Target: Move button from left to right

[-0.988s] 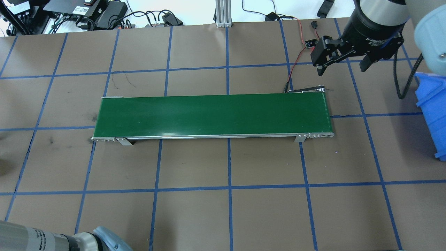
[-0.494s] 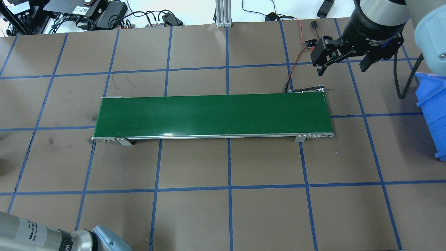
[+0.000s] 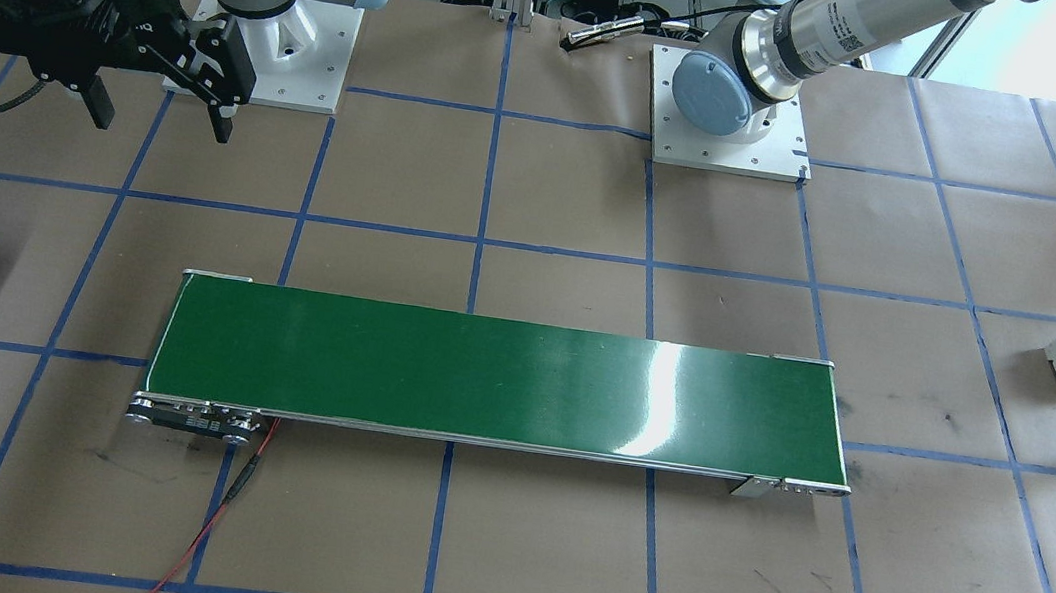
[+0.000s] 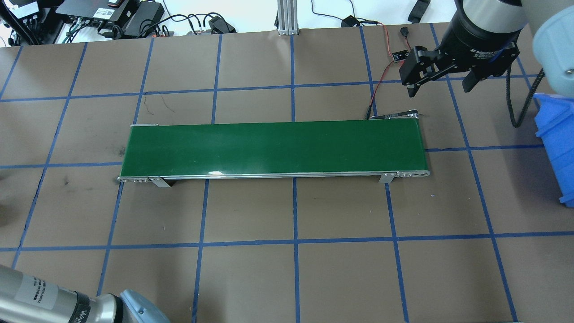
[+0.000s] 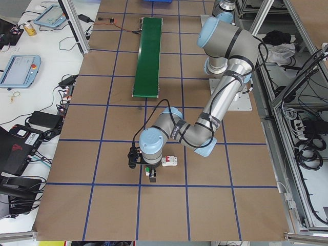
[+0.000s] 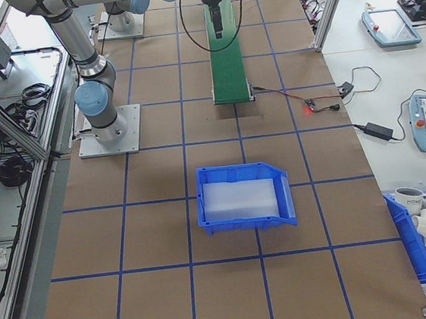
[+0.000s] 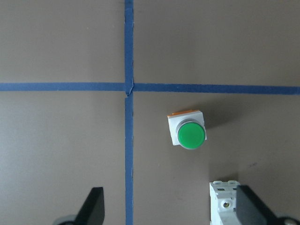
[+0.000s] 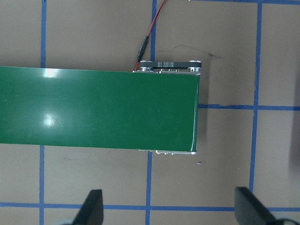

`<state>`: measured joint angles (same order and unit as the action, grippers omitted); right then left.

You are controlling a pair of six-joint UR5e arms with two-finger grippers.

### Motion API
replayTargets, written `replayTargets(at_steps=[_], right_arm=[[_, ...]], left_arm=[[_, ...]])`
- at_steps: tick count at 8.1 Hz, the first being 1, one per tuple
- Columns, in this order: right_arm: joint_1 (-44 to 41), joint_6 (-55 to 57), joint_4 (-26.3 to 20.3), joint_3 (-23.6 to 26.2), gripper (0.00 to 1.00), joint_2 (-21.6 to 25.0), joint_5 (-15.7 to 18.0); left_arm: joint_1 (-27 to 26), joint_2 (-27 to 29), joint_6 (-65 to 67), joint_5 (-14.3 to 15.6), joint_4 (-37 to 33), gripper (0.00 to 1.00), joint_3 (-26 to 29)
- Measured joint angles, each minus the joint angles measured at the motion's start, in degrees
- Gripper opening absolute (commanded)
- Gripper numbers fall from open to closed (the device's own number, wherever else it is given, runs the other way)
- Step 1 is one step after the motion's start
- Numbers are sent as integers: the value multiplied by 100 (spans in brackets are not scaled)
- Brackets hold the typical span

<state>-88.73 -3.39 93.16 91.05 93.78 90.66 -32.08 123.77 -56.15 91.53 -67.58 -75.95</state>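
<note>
Left gripper (image 7: 168,211) hangs above the paper-covered table (image 7: 61,42) with its jaws spread wide and empty, both fingertips showing at the bottom of the wrist view. The button (image 7: 187,129) stands green cap up, at about 12 o'clock from the gap between the fingers, just past a crossing of blue tape lines (image 7: 129,87). A white circuit breaker (image 7: 224,206) sits at 5 o'clock from the button, near the right-hand finger. To grip well, I would judge the arm should first centre over the cap, then descend straight, keeping that finger clear of the breaker. Well apart, the right gripper (image 4: 441,83), likewise open and empty, hovers beyond the green conveyor (image 4: 273,148).
</note>
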Motion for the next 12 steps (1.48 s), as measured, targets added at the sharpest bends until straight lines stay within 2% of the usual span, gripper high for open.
replayTargets(at_steps=[7, 11, 12], right_arm=[[-4, -2, 0, 0, 100, 0, -7], [-4, 5, 0, 0, 100, 0, -45], [-4, 5, 0, 0, 100, 0, -30]], left_arm=[[-298, 469, 1082, -9, 153, 100, 5], [-355, 645, 1201, -8, 433, 100, -1], [-354, 665, 1195, -7, 453, 96, -4]])
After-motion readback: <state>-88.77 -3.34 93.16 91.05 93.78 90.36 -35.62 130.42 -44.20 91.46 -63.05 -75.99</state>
